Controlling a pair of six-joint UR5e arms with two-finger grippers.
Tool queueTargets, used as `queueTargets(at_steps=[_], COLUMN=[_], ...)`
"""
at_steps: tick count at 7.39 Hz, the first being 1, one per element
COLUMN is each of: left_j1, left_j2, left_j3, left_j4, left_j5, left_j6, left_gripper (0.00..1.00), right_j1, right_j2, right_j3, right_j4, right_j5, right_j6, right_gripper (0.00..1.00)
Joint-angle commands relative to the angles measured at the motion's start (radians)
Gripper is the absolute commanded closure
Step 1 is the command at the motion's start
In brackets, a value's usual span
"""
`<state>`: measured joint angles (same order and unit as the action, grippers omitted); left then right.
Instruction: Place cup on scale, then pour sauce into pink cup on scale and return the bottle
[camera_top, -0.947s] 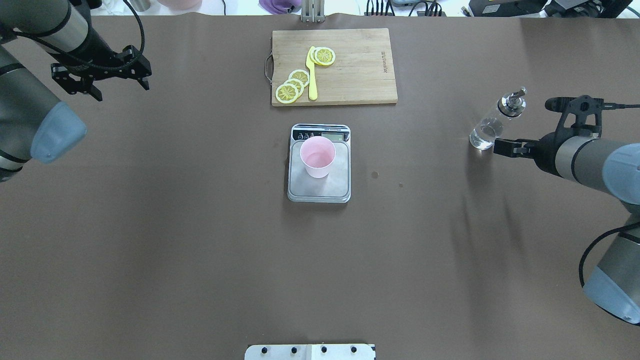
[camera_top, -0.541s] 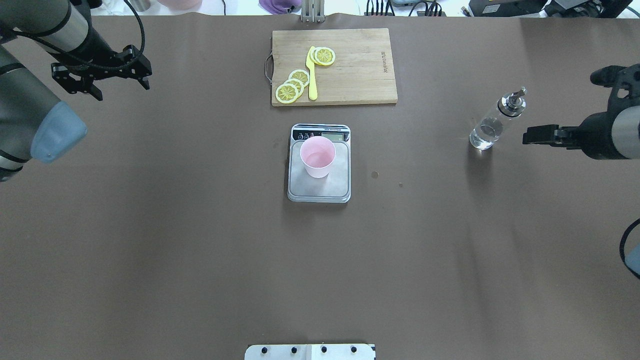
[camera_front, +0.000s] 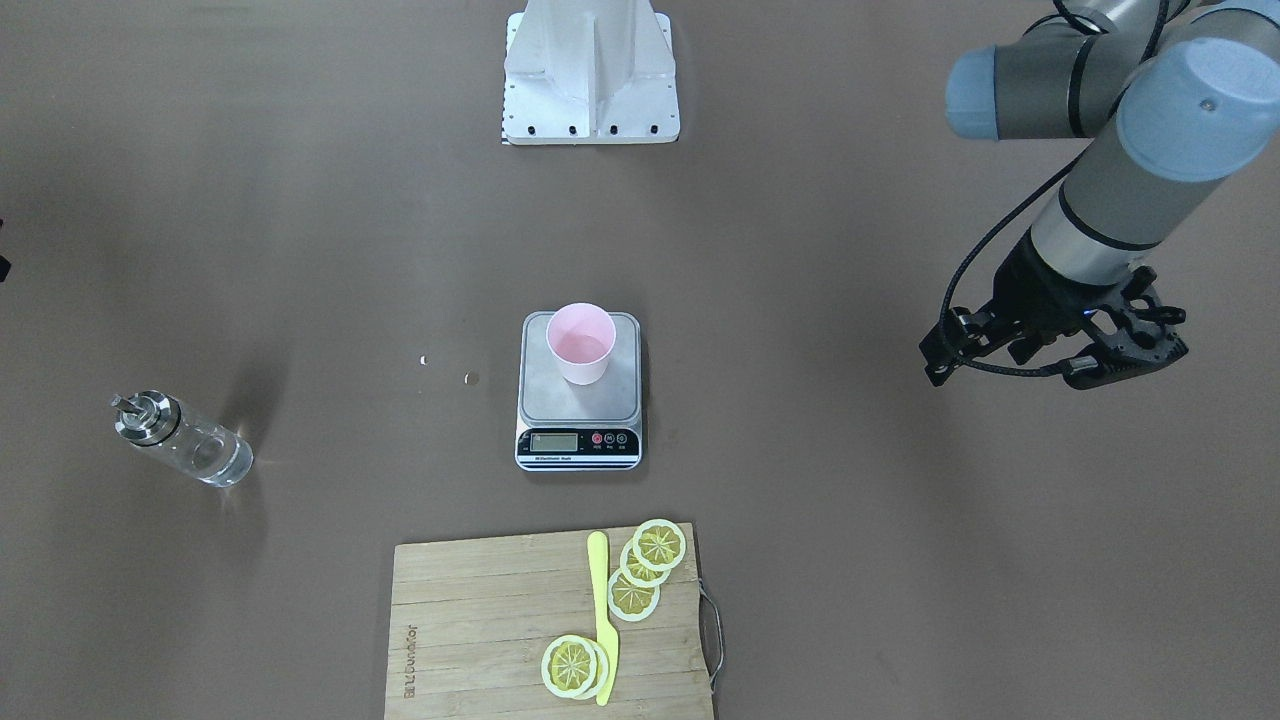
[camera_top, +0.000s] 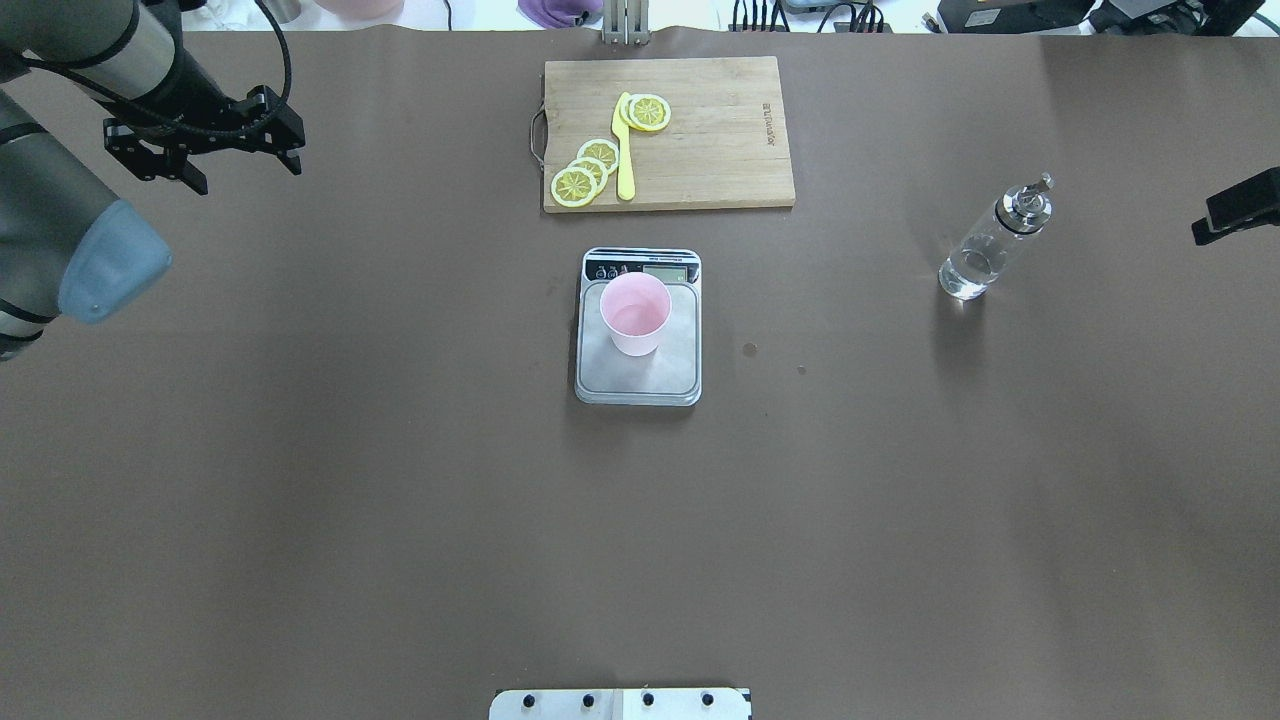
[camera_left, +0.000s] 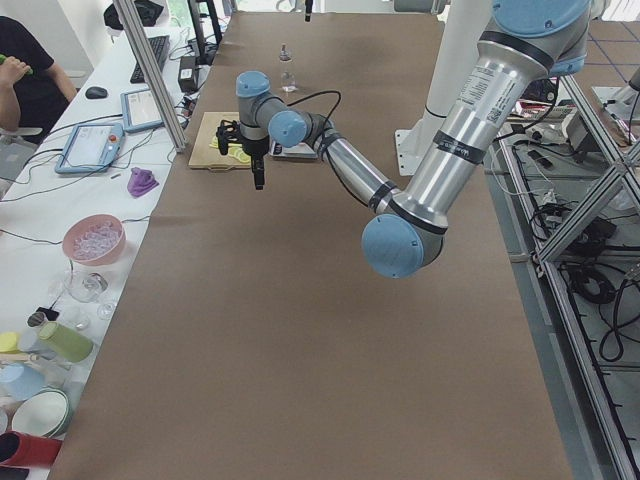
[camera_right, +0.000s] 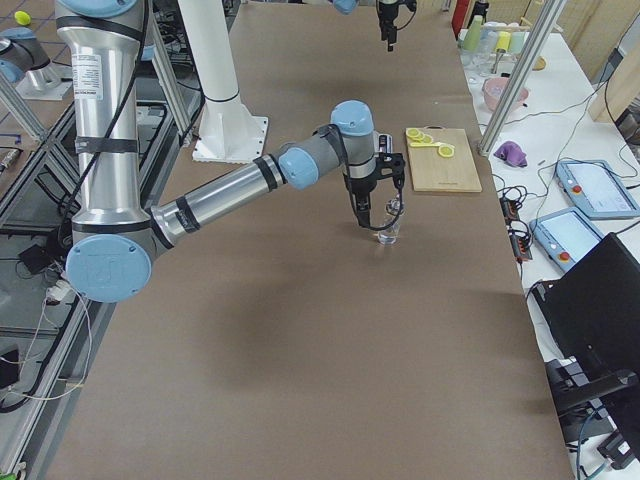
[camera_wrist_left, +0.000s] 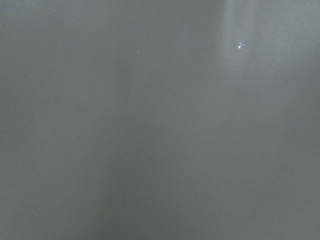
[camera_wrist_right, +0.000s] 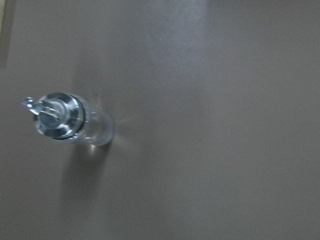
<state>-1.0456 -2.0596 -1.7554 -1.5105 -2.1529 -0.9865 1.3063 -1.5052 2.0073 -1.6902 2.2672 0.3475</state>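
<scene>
Over the counter's far left corner my left fingers hang spread wide, empty. My right fingers, only a tip showing at the right edge, hold nothing; they are spread wide open. The scale sits mid-counter. The bottle stands free, well right of it, sauce low inside. The cup stands upright on the scale's platform.

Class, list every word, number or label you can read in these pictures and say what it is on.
Brand mark on the cutting board: lettering shows, too blurred to quote.
Front strip of the scale: display and print too small to read.
Sticker on the left arm: too small to read.
No text reads clearly.
</scene>
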Motion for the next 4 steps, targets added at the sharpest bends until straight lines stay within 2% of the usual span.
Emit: queueTargets(at_steps=[1,3,4], left_j1=[-0.107,-0.265,-0.365], left_j2=[0.013,0.033,0.045], left_j3=[0.022,0.054,0.109], left_j4=[0.036,0.303,0.332], left_j5=[-0.008,-0.001,-0.007], left_j6=[0.209,0.697,0.871], left_gripper=[0.01,0.01,0.01], right_j1=[0.115,0.165,0.185], right_j2=[0.049,0.054,0.05], right_j3=[-0.16,-0.305,-0.367], right_j4=[-0.132,-0.135,-0.138], right_j5=[0.014,0.006,0.008], right_j6=[-0.355,-0.521,-0.565], right_gripper=[0.0,0.0,0.0])
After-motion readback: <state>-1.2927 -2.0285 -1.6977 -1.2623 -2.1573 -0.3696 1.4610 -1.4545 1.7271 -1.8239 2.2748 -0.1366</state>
